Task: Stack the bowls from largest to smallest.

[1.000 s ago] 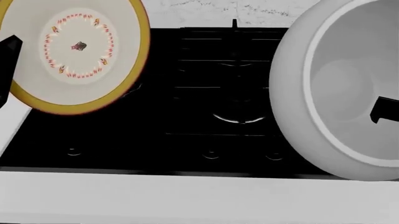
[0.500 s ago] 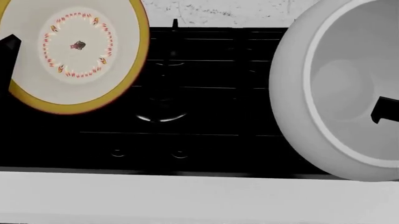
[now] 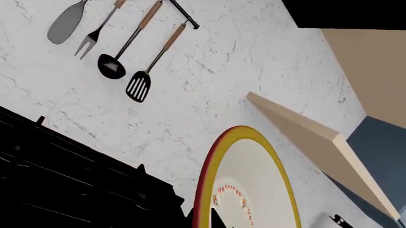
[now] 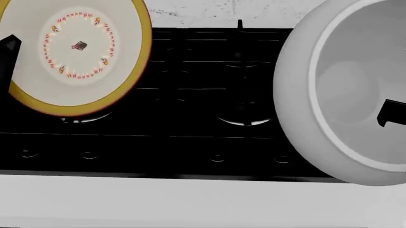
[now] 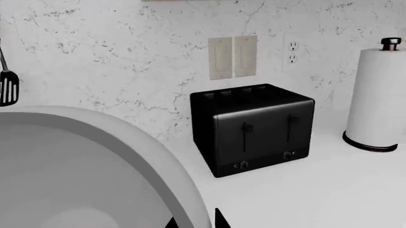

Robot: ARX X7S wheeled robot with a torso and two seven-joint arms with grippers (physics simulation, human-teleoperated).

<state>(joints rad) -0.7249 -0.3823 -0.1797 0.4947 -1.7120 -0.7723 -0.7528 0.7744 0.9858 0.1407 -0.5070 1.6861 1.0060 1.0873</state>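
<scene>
Risk first, left side: shallow white bowl with yellow rim (image 4: 76, 57) is held off the stove, tilted so its red-dotted inside faces the head camera. Only a dark finger of the left pincer (image 4: 9, 52) shows, crossing the rim at the bowl's left edge. A pinch on a thin rim of a tilted bowl looks weak — any quick swing could let it rotate or slip and drop onto the black gas cooktop (image 4: 209, 95) below. In the left wrist view the same bowl (image 3: 250, 190) stands edge-on, close against the pincer; the fingertips themselves are nearly cut off, so the gap between them cannot be read, though it appears closed on the rim.

Right side: pale grey bowl (image 4: 345, 90) is also lifted and tipped, its opening towards the camera, with a dark finger of the right pincer (image 4: 390, 114) inside the wall near the rim. The right wrist view shows the grey rim (image 5: 127, 156) passing between two dark finger tips — clamped on the wall, as far as I can judge. This bowl is deep and round-bellied, so its weight hangs well off the grip point; twist in the grasp is the likely failure.

Third risk: cream bowl is not in any view, so stacking order cannot be checked from here. Both held bowls are well apart, cooktop between them.
</scene>
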